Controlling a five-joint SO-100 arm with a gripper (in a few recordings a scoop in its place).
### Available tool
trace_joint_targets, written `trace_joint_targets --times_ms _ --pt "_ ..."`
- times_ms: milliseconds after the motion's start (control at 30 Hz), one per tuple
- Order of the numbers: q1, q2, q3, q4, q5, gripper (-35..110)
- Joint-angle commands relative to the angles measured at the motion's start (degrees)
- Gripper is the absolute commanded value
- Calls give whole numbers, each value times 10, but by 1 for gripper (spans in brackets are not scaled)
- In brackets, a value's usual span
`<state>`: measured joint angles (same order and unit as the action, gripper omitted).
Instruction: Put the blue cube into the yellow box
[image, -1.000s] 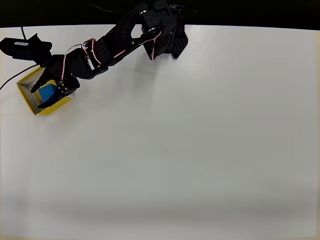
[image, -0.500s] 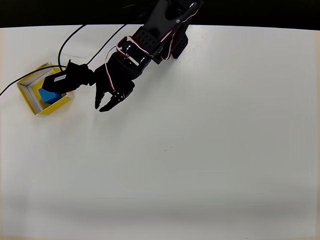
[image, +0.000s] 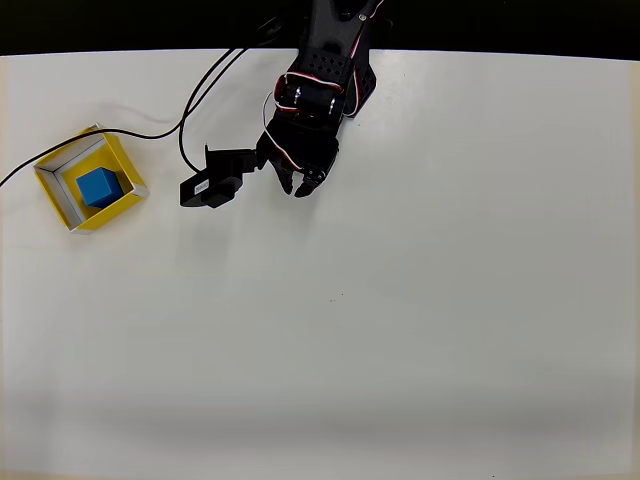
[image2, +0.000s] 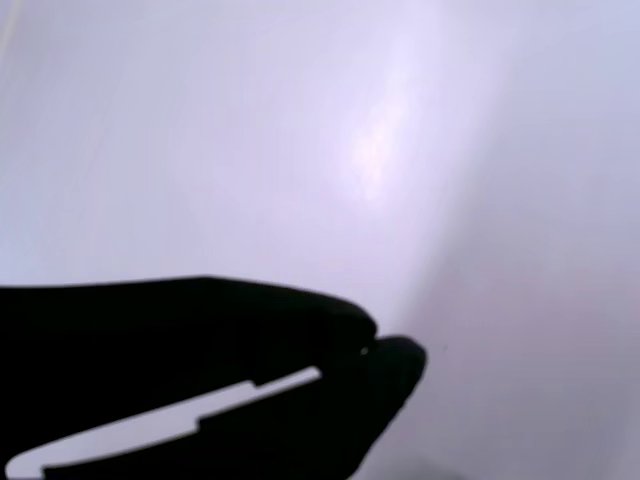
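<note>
The blue cube lies inside the yellow box at the table's left side in the overhead view, with nothing touching it. My gripper hangs well to the right of the box, close under the arm's base, pointing down in the picture. In the wrist view the two black fingers meet at their tips, so the gripper is shut and holds nothing, with bare white table beyond it.
A black cable runs from the arm across the table past the box's top corner. The arm's base stands at the table's far edge. Open white table spreads below and to the right.
The arm has swung right, away from the box, and folded back toward its base. The cube stays in the box, now uncovered. The gripper's fingers have come together.
</note>
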<state>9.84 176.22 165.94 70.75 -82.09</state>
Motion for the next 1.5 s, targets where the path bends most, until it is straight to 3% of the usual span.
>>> trace_joint_targets --times_ms 0,267,400,700,1467 --pt "-16 44 24 2 3 0" --pt "-20 140 142 1 -19 0" --pt "-30 148 142 57 -26 0" --pt "-40 153 142 67 -71 1" --pt "-38 151 142 66 -70 1"
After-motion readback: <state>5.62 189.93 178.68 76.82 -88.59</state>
